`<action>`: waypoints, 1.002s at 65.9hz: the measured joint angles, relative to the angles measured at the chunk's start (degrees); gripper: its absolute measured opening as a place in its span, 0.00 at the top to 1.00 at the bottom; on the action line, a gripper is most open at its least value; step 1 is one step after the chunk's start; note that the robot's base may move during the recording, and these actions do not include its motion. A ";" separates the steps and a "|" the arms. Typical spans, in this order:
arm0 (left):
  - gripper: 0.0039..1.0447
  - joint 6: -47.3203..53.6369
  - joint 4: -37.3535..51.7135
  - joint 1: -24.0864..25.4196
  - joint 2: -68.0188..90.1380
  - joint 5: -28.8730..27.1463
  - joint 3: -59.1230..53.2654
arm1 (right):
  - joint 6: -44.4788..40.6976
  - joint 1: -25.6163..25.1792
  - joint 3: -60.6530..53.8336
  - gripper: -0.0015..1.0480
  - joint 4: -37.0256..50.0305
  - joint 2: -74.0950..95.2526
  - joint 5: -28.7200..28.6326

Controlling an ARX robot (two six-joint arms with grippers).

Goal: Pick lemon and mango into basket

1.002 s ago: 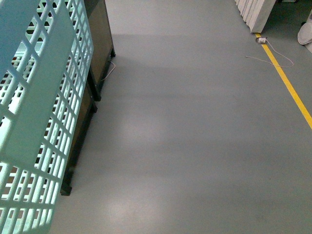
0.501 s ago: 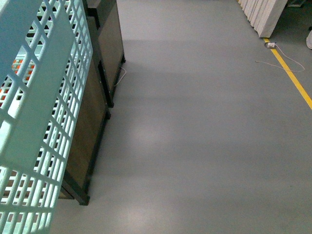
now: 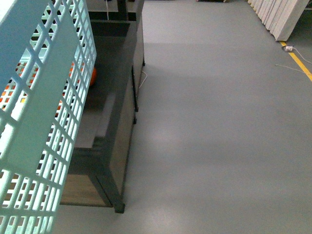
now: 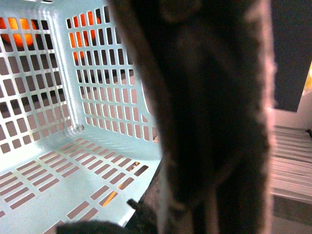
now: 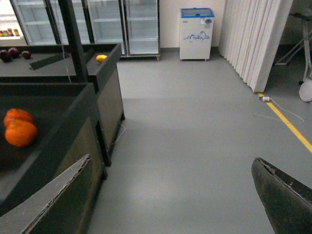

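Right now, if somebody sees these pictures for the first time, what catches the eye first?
The turquoise basket fills the left of the front view, close to the camera; the part of its inside seen from the left wrist holds no fruit. Beside it stand dark bins, and the right wrist view shows two oranges in the near bin and a small yellow fruit, possibly the lemon, on a farther one.

A smooth grey floor fills the front view, with a yellow line at its upper right and a dark table at left. Across the room, the right wrist view shows glass-door coolers, a small white freezer and perhaps pleated curtains.
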 joint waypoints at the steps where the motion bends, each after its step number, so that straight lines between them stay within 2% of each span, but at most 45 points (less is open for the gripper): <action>1: 0.96 0.04 0.00 0.00 0.00 0.00 0.00 | 0.02 0.00 0.00 0.08 -0.02 0.00 -0.24; 66: 0.96 0.17 0.00 0.04 -0.04 -0.24 0.00 | 0.02 0.00 0.00 0.08 -0.02 0.02 0.02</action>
